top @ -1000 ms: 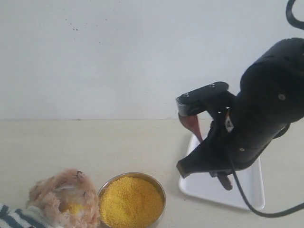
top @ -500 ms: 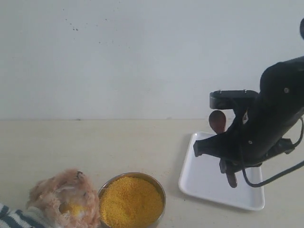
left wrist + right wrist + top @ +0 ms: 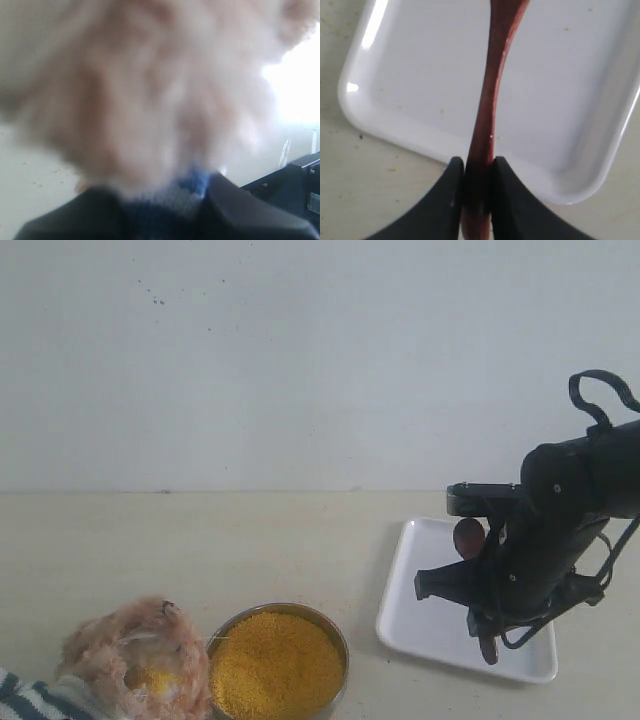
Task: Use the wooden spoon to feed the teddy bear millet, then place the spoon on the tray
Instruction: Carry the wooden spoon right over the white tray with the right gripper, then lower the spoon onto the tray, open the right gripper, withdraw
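The teddy bear (image 3: 130,660) lies at the bottom left of the exterior view, with yellow grains on its face. Its fluffy head (image 3: 150,90) fills the left wrist view, and my left gripper (image 3: 160,200) is shut on its striped shirt. Millet (image 3: 275,662) mounds in the round metal bowl (image 3: 335,635) beside the bear. My right gripper (image 3: 478,167) is shut on the wooden spoon (image 3: 490,100), holding its handle above the white tray (image 3: 420,75). In the exterior view the spoon's bowl (image 3: 467,537) shows beside the right arm, over the tray (image 3: 420,610).
A pale wall stands behind the beige table (image 3: 250,540). A few stray millet grains (image 3: 392,170) lie on the table by the tray's rim. Dark equipment (image 3: 295,180) shows at the edge of the left wrist view.
My right arm has swung right and down, carrying the spoon from beside the tray's left edge to over the tray. The bear and the bowl have not moved.
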Robot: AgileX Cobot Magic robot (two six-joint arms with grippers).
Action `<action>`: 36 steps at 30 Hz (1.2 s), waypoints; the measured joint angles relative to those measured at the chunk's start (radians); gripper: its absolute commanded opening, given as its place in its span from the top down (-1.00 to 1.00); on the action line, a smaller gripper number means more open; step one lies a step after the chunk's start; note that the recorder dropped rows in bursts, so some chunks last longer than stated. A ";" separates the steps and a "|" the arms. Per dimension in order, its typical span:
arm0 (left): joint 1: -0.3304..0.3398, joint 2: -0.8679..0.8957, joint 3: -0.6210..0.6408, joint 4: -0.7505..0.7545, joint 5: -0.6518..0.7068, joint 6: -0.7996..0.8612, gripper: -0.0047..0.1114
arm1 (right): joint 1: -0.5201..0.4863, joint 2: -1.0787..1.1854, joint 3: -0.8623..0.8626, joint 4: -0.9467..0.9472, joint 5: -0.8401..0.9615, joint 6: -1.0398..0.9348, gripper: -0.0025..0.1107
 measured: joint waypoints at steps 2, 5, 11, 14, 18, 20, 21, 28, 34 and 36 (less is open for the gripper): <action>0.000 0.000 0.000 0.000 0.000 0.000 0.85 | -0.009 0.011 0.000 0.000 -0.006 -0.005 0.89; 0.000 0.000 0.000 0.000 0.000 0.000 0.85 | -0.015 0.029 0.000 0.002 -0.026 -0.013 0.89; 0.000 0.000 0.000 0.000 0.000 0.000 0.85 | -0.018 0.106 -0.016 0.029 -0.096 -0.021 0.89; 0.000 0.000 0.000 0.000 0.000 0.000 0.85 | -0.018 0.140 -0.055 0.029 -0.092 -0.036 0.89; 0.000 0.000 0.000 -0.001 0.000 0.000 0.85 | -0.018 0.165 -0.078 0.030 -0.088 -0.040 0.89; 0.000 0.000 0.000 -0.001 0.000 0.000 0.85 | -0.018 0.169 -0.077 0.030 -0.088 -0.040 0.89; 0.000 0.000 0.000 -0.001 0.000 0.000 0.85 | -0.018 0.172 -0.077 0.030 -0.088 -0.040 0.89; 0.000 0.000 0.000 -0.003 0.017 0.000 0.85 | -0.018 0.172 -0.077 0.030 -0.084 -0.063 0.34; 0.000 0.000 0.000 -0.007 0.025 0.004 0.85 | -0.018 0.174 -0.077 0.030 -0.062 -0.065 0.12; 0.000 0.000 0.000 -0.011 0.025 0.006 0.85 | -0.018 0.168 -0.077 0.030 -0.062 -0.065 0.17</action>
